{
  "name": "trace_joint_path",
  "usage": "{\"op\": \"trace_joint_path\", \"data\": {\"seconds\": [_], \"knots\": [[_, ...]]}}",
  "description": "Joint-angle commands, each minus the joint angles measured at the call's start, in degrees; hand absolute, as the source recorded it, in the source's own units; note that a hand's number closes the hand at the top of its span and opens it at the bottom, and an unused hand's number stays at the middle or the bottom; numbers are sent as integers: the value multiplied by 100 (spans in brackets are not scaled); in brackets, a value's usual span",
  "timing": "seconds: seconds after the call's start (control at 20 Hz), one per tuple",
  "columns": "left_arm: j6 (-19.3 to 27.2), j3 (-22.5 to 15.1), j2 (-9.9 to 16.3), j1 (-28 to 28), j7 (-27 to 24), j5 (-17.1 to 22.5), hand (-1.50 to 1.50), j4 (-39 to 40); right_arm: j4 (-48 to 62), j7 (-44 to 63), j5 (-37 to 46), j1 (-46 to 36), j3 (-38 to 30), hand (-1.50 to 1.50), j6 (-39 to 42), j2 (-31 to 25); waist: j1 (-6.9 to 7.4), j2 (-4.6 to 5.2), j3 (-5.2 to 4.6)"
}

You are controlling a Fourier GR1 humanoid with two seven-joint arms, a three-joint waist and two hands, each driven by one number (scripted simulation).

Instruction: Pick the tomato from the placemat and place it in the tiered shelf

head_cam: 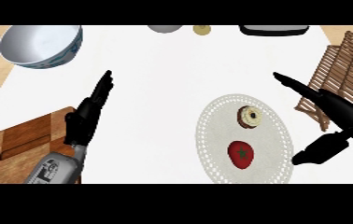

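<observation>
A red tomato (241,153) with a green stem lies on the lower part of a round white lace placemat (215,125). Above it on the same mat sits a small cupcake with pale cream frosting. My right hand (329,107) hovers at the mat's right edge, open, fingers pointing up-left and thumb spread low beside the tomato, touching nothing. The wooden tiered shelf (332,69) stands at the right edge, partly behind that hand. My left hand (88,111) rests open at the left, fingers straight and pointing up.
A large white and blue bowl (41,45) stands at the top left. A wooden cutting board (31,136) lies at the lower left under my left forearm. A small white bowl (164,28), a pale round item (201,30) and a dark tray (273,30) line the far edge.
</observation>
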Motion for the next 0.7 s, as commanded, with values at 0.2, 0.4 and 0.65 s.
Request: {"op": "trace_joint_path", "data": {"seconds": [0.2, 0.4, 0.65], "knots": [[-204, 194, -35, -134, -113, -67, 0, 277, -1654, 1589, 852, 203, 501, -150, 320, -525, -7, 18, 8], [-223, 320, -223, -267, 196, -266, 0, 110, -2076, 2151, 938, 293, 359, -150, 619, -178, 48, 28, 14], [-420, 381, -297, 186, 58, -439, 0, -134, -2736, 2634, 1150, 663, 272, -150, 685, 299, 64, 28, 15]]}}
